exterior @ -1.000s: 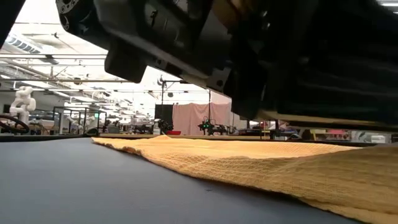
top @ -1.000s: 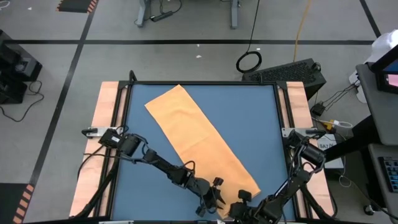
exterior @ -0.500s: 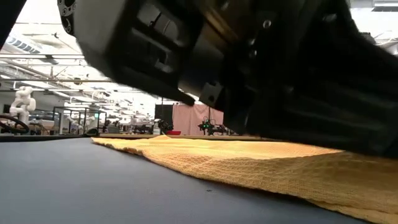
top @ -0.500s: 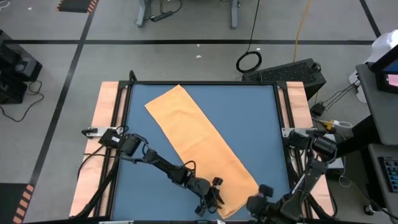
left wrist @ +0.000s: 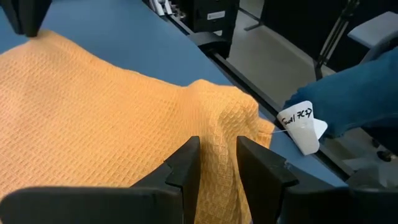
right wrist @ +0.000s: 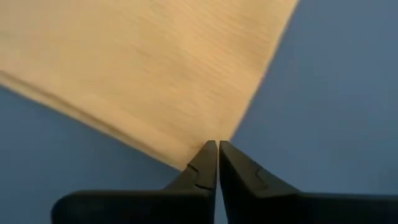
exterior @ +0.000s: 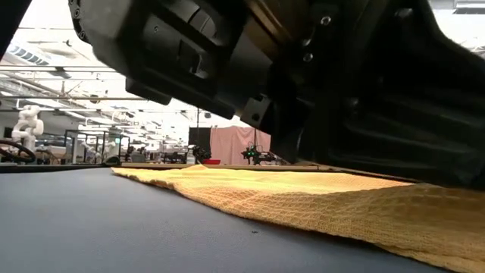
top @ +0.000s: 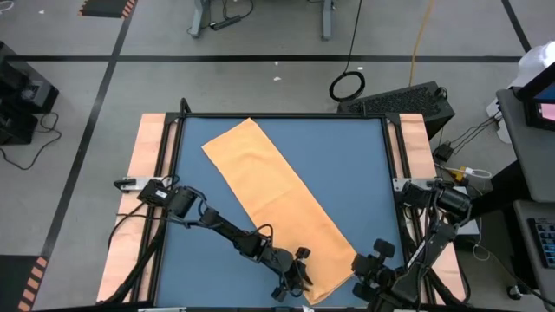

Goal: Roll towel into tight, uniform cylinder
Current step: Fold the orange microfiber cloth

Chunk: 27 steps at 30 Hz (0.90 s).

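From above, the soft orange-yellow waffle-weave towel (top: 282, 205) lies as a long strip running diagonally across the blue table (top: 364, 173), from the far left toward the near right. The left gripper (top: 297, 279) sits at the towel's near end; the right gripper (top: 375, 263) hovers just beside that end's right corner.

At table height, dark arm housings fill the upper picture and hide both grippers; the towel (exterior: 303, 201) spreads flat below.

The left wrist camera shows the left gripper (left wrist: 219, 163) pinching a raised fold of towel (left wrist: 93, 118); a small white handwritten tag (left wrist: 300, 127) sticks out at the table edge.

The right wrist camera shows the right gripper (right wrist: 217, 155) with fingers pressed together, empty, above the towel's (right wrist: 155, 68) corner.
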Motion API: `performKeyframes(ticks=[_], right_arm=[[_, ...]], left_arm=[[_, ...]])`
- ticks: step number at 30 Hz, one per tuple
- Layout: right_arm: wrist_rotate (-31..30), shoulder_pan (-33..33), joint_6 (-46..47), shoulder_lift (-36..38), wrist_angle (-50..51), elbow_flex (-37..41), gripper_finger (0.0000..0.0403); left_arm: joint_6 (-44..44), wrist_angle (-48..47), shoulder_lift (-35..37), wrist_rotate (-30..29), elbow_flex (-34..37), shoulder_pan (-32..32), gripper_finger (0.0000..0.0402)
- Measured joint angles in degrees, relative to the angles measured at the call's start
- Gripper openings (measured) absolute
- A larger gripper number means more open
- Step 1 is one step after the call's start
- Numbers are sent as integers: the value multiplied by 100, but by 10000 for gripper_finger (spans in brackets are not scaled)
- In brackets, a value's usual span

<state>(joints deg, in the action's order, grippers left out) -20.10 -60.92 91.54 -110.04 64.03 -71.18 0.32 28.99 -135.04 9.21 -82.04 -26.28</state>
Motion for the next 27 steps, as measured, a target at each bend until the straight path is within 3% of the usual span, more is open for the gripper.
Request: performKeyframes(ticks=[10,14,18,22,27], right_arm=[[391,-23,403,45,0,426,1],[-296,-212,665,532,332,93,1],[-748,-435,427,841,-410,50,1],[-703,-605,-46,536,-1044,51,0],[-544,-677,-34,36,-1014,56,0]], left_arm=[[39,-109,2,42,0,-10,109],[44,-98,7,48,0,-10,109],[46,-115,7,63,0,28,109],[119,-80,7,63,0,44,109],[155,-93,7,63,0,37,109]])
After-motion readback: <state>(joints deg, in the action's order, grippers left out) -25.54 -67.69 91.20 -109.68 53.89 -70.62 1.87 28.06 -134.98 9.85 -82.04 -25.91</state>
